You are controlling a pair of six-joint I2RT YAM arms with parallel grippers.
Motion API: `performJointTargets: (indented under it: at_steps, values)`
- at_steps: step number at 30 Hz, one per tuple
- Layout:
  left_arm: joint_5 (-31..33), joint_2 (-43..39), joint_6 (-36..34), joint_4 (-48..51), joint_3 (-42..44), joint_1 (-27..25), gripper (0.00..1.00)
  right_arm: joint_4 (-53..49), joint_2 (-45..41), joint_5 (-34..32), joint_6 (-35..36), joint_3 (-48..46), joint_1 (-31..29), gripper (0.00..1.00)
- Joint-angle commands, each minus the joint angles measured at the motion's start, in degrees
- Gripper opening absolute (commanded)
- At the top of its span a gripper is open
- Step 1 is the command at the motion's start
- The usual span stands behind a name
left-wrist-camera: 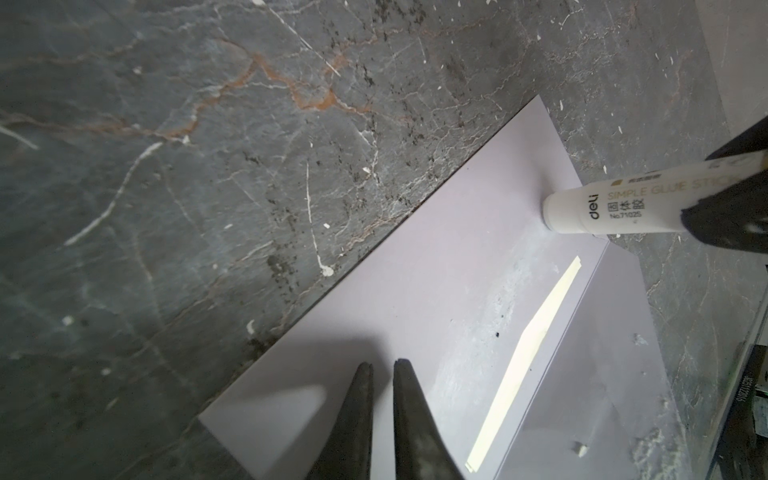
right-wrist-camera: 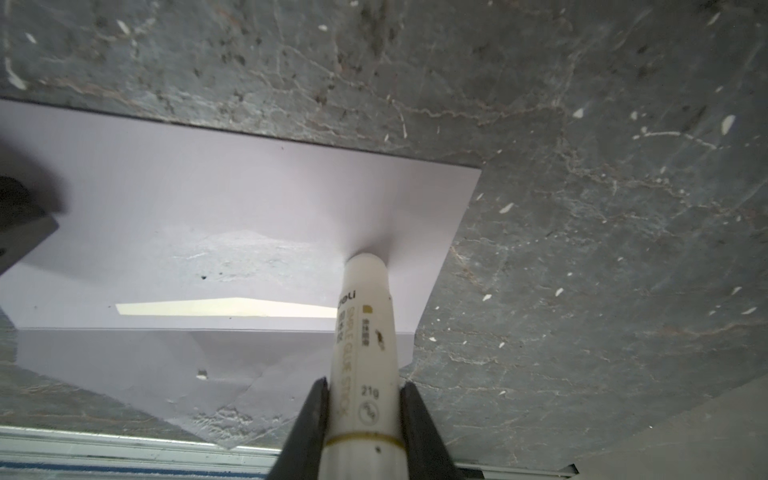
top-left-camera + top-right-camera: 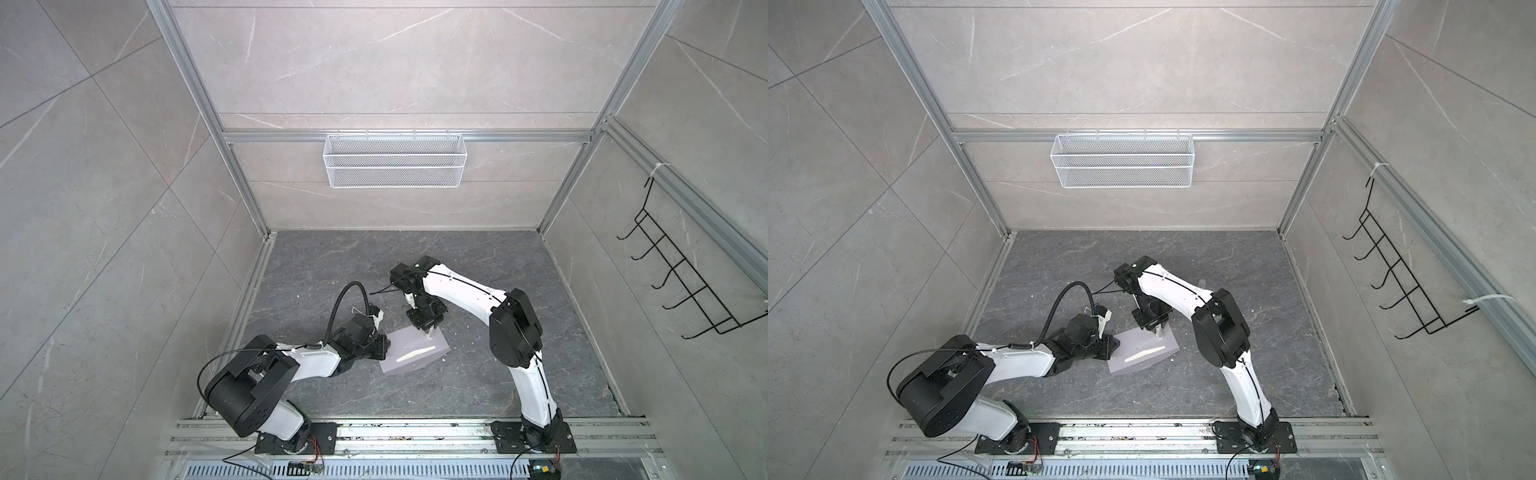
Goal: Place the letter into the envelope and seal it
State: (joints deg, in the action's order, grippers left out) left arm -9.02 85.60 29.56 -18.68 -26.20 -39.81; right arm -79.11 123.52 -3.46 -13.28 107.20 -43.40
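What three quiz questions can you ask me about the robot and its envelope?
1. The right hand presses something onto the envelope. What is it?
A. a pencil
B. a glue stick
C. a spoon
2. True or false: the envelope is already folded shut.
3. Which hand holds nothing?

Key
1. B
2. False: the flap lies open.
3. The left hand.
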Motion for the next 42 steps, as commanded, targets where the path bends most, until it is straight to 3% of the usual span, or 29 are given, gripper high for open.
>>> performJointTargets:
  at_steps: [1,9,30,42]
  values:
    - [0.61,1.67,-0.86,4.26,0.05,0.12,0.16,0.83,-5.39,3.31,0.28,1.68,0.20,0.00]
    - [0.10,2.34,-0.73,3.60,-0.31,0.17,0.16,0.10,-7.79,4.52,-0.77,3.35,-0.75,0.00]
    - [0.41,1.67,-0.25,2.28,0.53,0.10,0.15,-3.89,6.58,3.60,-2.54,15.51,-8.50,0.00]
    - [1.93,0.71,-0.40,2.86,1.33,0.13,0.15,-5.26,10.30,3.29,-2.72,17.71,-10.05,0.00]
